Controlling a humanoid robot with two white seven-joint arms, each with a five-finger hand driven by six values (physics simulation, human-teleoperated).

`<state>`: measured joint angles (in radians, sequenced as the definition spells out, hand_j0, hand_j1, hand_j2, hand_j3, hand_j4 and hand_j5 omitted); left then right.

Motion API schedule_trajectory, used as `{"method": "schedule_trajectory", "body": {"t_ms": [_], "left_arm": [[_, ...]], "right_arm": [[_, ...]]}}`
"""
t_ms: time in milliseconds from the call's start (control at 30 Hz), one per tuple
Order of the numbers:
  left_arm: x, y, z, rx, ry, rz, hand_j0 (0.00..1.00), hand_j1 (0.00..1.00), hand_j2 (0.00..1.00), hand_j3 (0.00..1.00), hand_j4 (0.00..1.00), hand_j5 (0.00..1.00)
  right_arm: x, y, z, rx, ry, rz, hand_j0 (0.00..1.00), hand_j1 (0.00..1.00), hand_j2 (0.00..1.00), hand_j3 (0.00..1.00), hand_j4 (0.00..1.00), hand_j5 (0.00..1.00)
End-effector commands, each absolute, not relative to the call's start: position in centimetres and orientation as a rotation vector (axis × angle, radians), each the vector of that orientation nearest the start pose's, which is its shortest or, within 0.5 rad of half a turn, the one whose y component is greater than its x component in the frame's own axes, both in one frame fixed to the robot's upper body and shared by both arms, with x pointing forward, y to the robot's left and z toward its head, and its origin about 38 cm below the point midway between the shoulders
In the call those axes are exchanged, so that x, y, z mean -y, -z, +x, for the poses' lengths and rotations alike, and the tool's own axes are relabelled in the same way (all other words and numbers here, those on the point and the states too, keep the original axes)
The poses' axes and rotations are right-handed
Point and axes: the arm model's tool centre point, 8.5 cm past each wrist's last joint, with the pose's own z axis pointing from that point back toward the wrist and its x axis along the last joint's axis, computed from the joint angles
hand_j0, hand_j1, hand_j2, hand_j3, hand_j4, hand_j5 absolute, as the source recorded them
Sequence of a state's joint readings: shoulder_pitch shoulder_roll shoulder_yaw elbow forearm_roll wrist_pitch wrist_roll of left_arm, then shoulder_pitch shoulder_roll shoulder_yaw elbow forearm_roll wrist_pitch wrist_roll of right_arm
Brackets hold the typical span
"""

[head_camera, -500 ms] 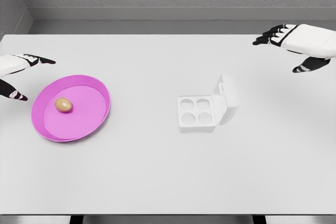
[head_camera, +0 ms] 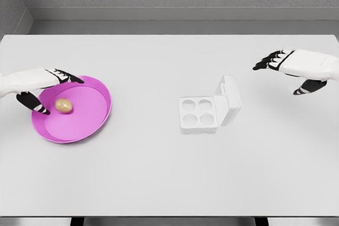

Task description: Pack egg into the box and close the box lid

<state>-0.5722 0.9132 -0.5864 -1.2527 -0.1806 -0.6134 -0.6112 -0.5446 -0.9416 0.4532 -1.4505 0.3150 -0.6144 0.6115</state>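
Left hand (head_camera: pixel 39 89) reaching in from the left edge, white with black fingertips, fingers spread and holding nothing; forefinger stretched over the far rim of the plate, thumb pointing down just left of the egg, not seen to touch it; right hand (head_camera: pixel 294 70) hovering at the far right, well apart from the box, fingers loosely parted, palm down, empty.

Wide white tabletop (head_camera: pixel 169 173) filling most of the view, grey wall behind it along the top.

Round pink plate (head_camera: pixel 90 125) with a raised rim lying flat on the left part of the tabletop; largest of the loose things.

White egg box (head_camera: pixel 198 126) standing right of centre, well apart from the plate; four round cups in a square, all four bare; lid (head_camera: pixel 229 99) hinged on the right side, open, tilted up and back to the right.

Small tan egg (head_camera: pixel 63 105) lying on its side inside the plate, toward the left part of it, just under the left hand's spread fingers; smallest thing on show, not in the box.
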Motion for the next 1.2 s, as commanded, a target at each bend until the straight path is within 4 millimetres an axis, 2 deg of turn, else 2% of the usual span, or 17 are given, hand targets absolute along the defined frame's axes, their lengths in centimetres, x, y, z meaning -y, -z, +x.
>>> {"method": "schedule_trajectory", "body": {"t_ms": [0, 67, 133, 200, 267, 333, 433, 700, 800, 1100, 1167], "left_arm": [[-39.0, -17.5, 42.3, 1.213, 1.866, 0.24, 0.99, 0.99, 0.99, 0.99, 0.99, 0.99], [-38.7, -17.1, 42.3, 1.212, 1.871, 0.229, 0.91, 0.91, 0.91, 0.91, 0.91, 0.91], [-38.7, -16.9, 42.2, 1.203, 1.875, 0.224, 0.9, 0.9, 0.9, 0.9, 0.9, 0.9], [-38.9, -16.8, 42.2, 1.191, 1.881, 0.232, 0.89, 0.89, 0.89, 0.89, 0.89, 0.89], [-38.8, -16.7, 42.1, 1.188, 1.884, 0.232, 0.81, 0.81, 0.81, 0.81, 0.81, 0.81], [-38.9, -16.8, 42.1, 1.188, 1.885, 0.235, 0.77, 0.77, 0.77, 0.77, 0.77, 0.77], [-38.9, -16.8, 42.1, 1.187, 1.884, 0.235, 0.76, 0.76, 0.76, 0.76, 0.76, 0.76], [-38.8, -16.6, 42.1, 1.178, 1.894, 0.238, 0.73, 0.73, 0.73, 0.73, 0.73, 0.73], [-38.4, -15.8, 41.9, 1.16, 1.91, 0.214, 0.73, 0.73, 0.73, 0.73, 0.73, 0.73], [-38.7, -15.5, 41.9, 1.141, 1.916, 0.22, 0.73, 0.73, 0.73, 0.73, 0.73, 0.73], [-39.0, -15.4, 42.0, 1.134, 1.904, 0.224, 0.7, 0.7, 0.7, 0.7, 0.7, 0.7]], "right_arm": [[37.5, -24.0, 41.7, 1.297, -2.02, -0.46, 1.0, 1.0, 1.0, 1.0, 1.0, 1.0], [37.3, -24.1, 41.7, 1.303, -2.022, -0.46, 1.0, 1.0, 1.0, 1.0, 1.0, 1.0], [37.2, -24.1, 41.7, 1.304, -2.027, -0.46, 1.0, 1.0, 1.0, 1.0, 1.0, 1.0], [36.4, -23.7, 41.2, 1.306, -2.051, -0.442, 1.0, 1.0, 1.0, 1.0, 1.0, 1.0], [36.2, -23.0, 40.8, 1.302, -2.059, -0.421, 1.0, 1.0, 1.0, 1.0, 1.0, 1.0], [36.2, -22.5, 40.6, 1.293, -2.059, -0.409, 1.0, 1.0, 1.0, 1.0, 1.0, 1.0], [35.5, -22.6, 40.3, 1.299, -2.089, -0.41, 1.0, 1.0, 1.0, 1.0, 1.0, 1.0], [35.6, -21.8, 40.0, 1.272, -2.1, -0.404, 1.0, 1.0, 1.0, 1.0, 1.0, 1.0], [35.6, -21.8, 40.0, 1.27, -2.1, -0.405, 1.0, 1.0, 1.0, 1.0, 1.0, 1.0], [35.5, -21.9, 39.6, 1.265, -2.117, -0.403, 1.0, 1.0, 1.0, 1.0, 1.0, 1.0], [35.6, -21.9, 39.6, 1.264, -2.117, -0.404, 1.0, 1.0, 1.0, 1.0, 1.0, 1.0]]}}
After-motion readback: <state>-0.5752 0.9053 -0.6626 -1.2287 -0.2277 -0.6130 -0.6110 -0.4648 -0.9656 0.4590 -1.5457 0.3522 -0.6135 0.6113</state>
